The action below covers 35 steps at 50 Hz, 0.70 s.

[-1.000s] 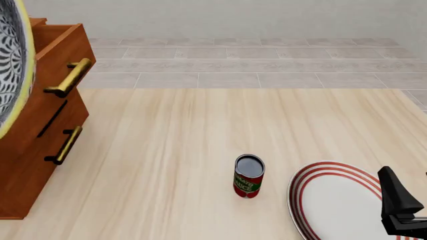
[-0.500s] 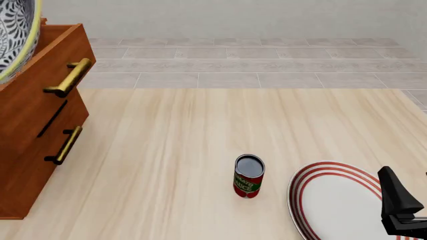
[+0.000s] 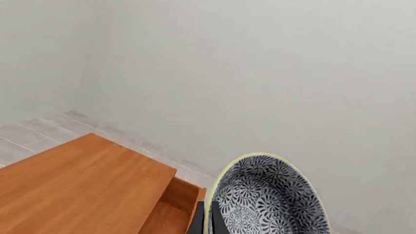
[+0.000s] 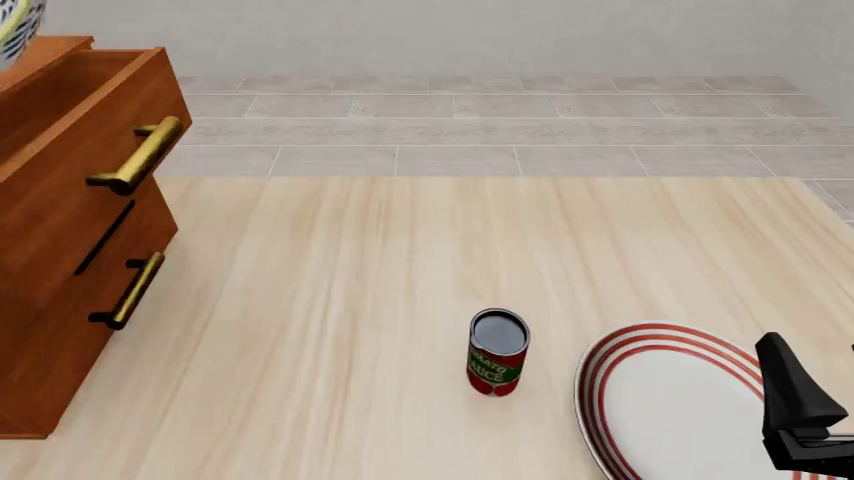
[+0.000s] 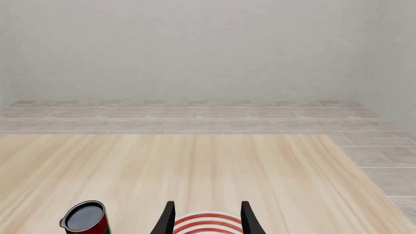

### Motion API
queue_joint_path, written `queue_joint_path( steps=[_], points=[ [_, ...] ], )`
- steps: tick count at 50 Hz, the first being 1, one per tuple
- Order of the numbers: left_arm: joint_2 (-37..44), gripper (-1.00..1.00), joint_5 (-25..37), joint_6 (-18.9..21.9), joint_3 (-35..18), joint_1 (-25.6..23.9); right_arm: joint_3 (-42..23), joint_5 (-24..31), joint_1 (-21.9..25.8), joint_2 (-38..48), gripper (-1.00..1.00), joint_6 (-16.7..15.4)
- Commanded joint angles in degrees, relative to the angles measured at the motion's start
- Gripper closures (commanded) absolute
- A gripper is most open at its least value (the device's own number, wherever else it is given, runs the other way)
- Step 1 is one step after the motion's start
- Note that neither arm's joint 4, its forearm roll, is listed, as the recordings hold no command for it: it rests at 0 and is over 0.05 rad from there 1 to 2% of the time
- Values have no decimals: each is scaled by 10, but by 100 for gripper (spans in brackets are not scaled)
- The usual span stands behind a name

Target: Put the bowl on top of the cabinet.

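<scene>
Cabinet (image 4: pixel 80 230) at table (image 4: pixel 374 280) left edge, top drawer (image 4: pixel 74 100) open. Can (image 4: pixel 498 365) near front, plate (image 4: pixel 681 400) just right of it. Bowl (image 4: pixel 16 25) above cabinet.

You are looking at evenly lit, sharp renders with no blur, glare or edge distortion. Soft light is falling from above: the can (image 4: pixel 498 366) is casting only a faint shadow on the surface (image 4: pixel 400 300), and the cabinet (image 4: pixel 80 230) is darkening underneath.

Bowl (image 4: pixel 14 28) carried up and off toward 10 o'clock, down to a sliver at the front view's corner, uncovering the cabinet (image 4: pixel 74 200) top.
</scene>
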Motion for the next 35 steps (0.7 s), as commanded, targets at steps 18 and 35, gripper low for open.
queue_joint_path(
  steps=[18, 35],
  points=[
    [52, 100, -48, -31, 5, 127, 0, 0, 0, 0, -100, 0],
    [100, 100, -73, -54, -1, 176, 0, 0, 0, 0, -100, 0]
  ],
)
